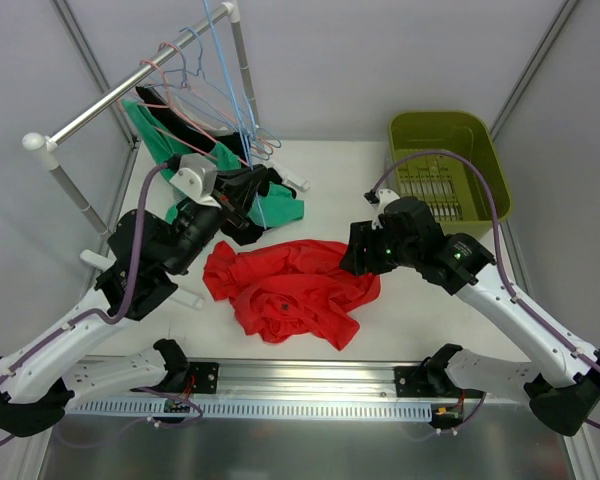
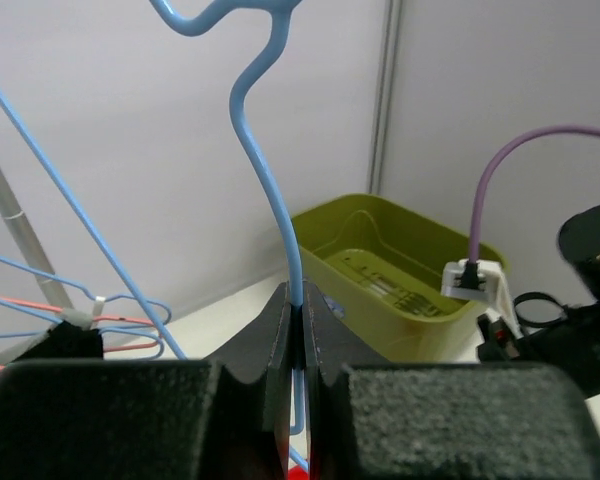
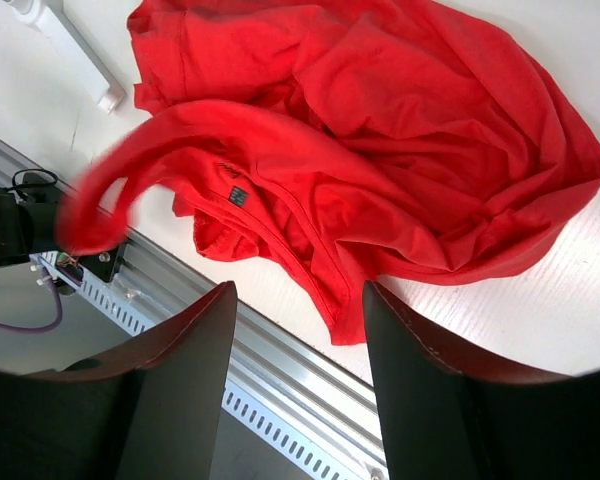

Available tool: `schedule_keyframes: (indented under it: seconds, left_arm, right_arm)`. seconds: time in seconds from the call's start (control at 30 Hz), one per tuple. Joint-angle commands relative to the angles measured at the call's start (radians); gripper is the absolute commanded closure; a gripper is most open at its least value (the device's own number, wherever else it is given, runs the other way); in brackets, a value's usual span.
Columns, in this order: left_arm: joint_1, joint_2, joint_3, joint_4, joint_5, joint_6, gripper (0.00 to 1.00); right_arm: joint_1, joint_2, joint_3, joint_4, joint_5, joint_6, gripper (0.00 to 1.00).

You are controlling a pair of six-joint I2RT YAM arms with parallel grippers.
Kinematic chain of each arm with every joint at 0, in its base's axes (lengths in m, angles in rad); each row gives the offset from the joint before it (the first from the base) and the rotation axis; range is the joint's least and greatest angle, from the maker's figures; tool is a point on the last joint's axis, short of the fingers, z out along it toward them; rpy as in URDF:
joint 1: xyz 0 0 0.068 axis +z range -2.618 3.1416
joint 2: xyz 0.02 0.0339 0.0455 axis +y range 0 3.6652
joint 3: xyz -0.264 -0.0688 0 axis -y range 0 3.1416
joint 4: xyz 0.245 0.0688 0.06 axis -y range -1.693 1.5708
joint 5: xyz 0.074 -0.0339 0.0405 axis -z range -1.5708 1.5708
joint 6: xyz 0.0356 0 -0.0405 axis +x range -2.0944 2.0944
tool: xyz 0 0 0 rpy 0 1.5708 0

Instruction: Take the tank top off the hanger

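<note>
Pinching the hanger [image 2: 270, 190] hard, your left gripper [image 2: 298, 310] has its jaws clenched on the blue side wire near a lower corner, and most of the hanger rises above them. Your right gripper [image 3: 298, 300] hangs with jaws spread wide and nothing between them.

The top [image 3: 400, 130] lies crumpled on the table [image 3: 540, 300] just beyond those open jaws, and it looks free of the wire. It's thin, soft and light, so expect it to drape and bunch with no stiffness to help you. Your best hold looks like the strap loop [image 3: 100, 215] out past the left jaw, or the hemmed neckline by the label [image 3: 236, 196]. The heap's long axis runs roughly across the jaw gap, strap end left, body bulk right.
</note>
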Motion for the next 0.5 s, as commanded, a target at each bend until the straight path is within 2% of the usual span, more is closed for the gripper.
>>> schedule_keyframes:
  seconds: [0.0, 0.1, 0.13, 0.2, 0.23, 0.3, 0.33, 0.47]
  left_arm:
    - [-0.018, 0.012, -0.010, 0.099, -0.063, 0.143, 1.00]
    - [-0.018, 0.021, 0.061, 0.037, -0.143, 0.087, 1.00]
    - [-0.018, 0.018, 0.097, -0.050, -0.161, -0.033, 1.00]
    - [-0.018, -0.007, 0.104, -0.124, -0.244, -0.189, 1.00]
    - [-0.018, -0.019, 0.092, -0.152, -0.247, -0.307, 1.00]
    - [-0.022, -0.069, 0.029, -0.186, -0.239, -0.416, 1.00]
    - [-0.033, -0.086, 0.003, -0.218, -0.249, -0.523, 1.00]
    - [-0.097, -0.143, -0.098, -0.250, -0.275, -0.642, 1.00]
  right_arm:
    - [0.005, -0.011, 0.040, 0.051, -0.037, 0.005, 0.42]
    - [0.005, -0.015, 0.034, 0.052, -0.040, 0.001, 0.42]
    - [0.005, -0.023, 0.029, 0.052, -0.038, -0.001, 0.42]
    - [0.003, -0.031, 0.023, 0.052, -0.025, -0.005, 0.41]
    - [0.003, -0.034, 0.020, 0.051, -0.020, -0.008, 0.41]
    - [0.003, -0.041, 0.014, 0.049, -0.008, -0.010, 0.41]
    - [0.005, -0.046, 0.012, 0.049, -0.008, -0.010, 0.40]
    - [0.005, -0.058, 0.000, 0.051, 0.006, -0.018, 0.38]
